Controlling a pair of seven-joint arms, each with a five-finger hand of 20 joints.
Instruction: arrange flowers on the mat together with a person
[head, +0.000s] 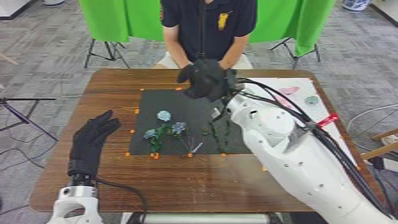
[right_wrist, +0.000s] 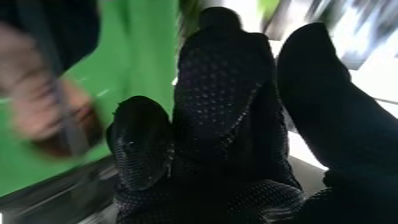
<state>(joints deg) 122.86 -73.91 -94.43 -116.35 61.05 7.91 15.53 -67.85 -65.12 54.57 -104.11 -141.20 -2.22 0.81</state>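
Head view, read from left to right. At the left of the frame, the left robot hand (head: 88, 145) extends over the brown worktop (head: 178, 192), its fingers relaxed and nearly straight and the grasp released; whether it touches the wood cannot be told. Toward the center, a dark mat (head: 182, 102) carries the arranged flowers, with small orange marks (head: 137, 111) along its edges. On the lower left part of the mat lies a blue flower (head: 150, 133); just beside it, slightly higher in the frame, is a pale blue flower (head: 163, 115), and a grayish-blue flower (head: 179, 128) follows to the right. Green stems (head: 156, 145) run toward the mat's lower edge. A small pale piece (head: 196, 147) lies low on the mat, and further greenery (head: 219, 132) stretches along it near the right arm.

At the upper center, the right robot hand (head: 207, 80) is over the far part of the mat, at the end of the white right arm (head: 289, 160), which enters from the lower right. Beyond the arm, at the upper right, a white sheet (head: 302, 84) bears a pink flower (head: 289, 90) and, near it, a pale green flower (head: 312, 100).

Right wrist view: the fingers (right_wrist: 222, 95) of the right robot hand (right_wrist: 231, 150) are curled in and closed together; whether they hold something thin cannot be told. Green cloth (right_wrist: 142, 65) is visible beyond the glove.
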